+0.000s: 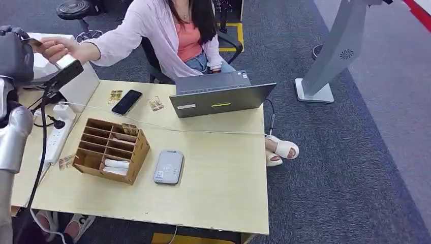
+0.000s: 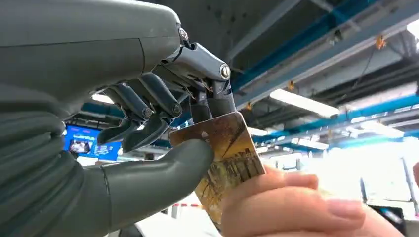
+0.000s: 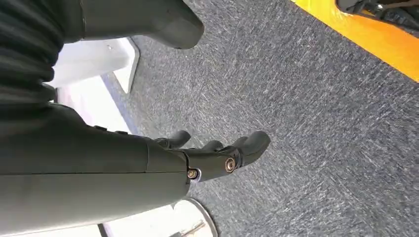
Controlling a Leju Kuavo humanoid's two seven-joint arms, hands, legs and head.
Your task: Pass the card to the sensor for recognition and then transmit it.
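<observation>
My left hand [image 1: 15, 53] is raised at the far left, above the table's back corner. It pinches a brown and gold picture card [image 2: 225, 158] between thumb [image 2: 163, 177] and fingers. In the head view the card [image 1: 34, 43] is a small sliver. A seated person's hand [image 1: 53, 49] reaches over and grips the same card's other end [image 2: 276, 207]. The grey card sensor [image 1: 168, 166] lies flat on the table, right of the wooden organiser. My right hand [image 3: 217, 158] hangs over grey carpet with fingers apart and nothing in it.
A wooden compartment organiser [image 1: 109, 150] sits mid-table. Behind it lie a black phone [image 1: 126, 101], two loose cards [image 1: 155, 103] and a grey laptop [image 1: 221, 94]. A white power strip [image 1: 56, 137] and cables run along the left edge. My wrist camera on a black bracket sits below my left hand.
</observation>
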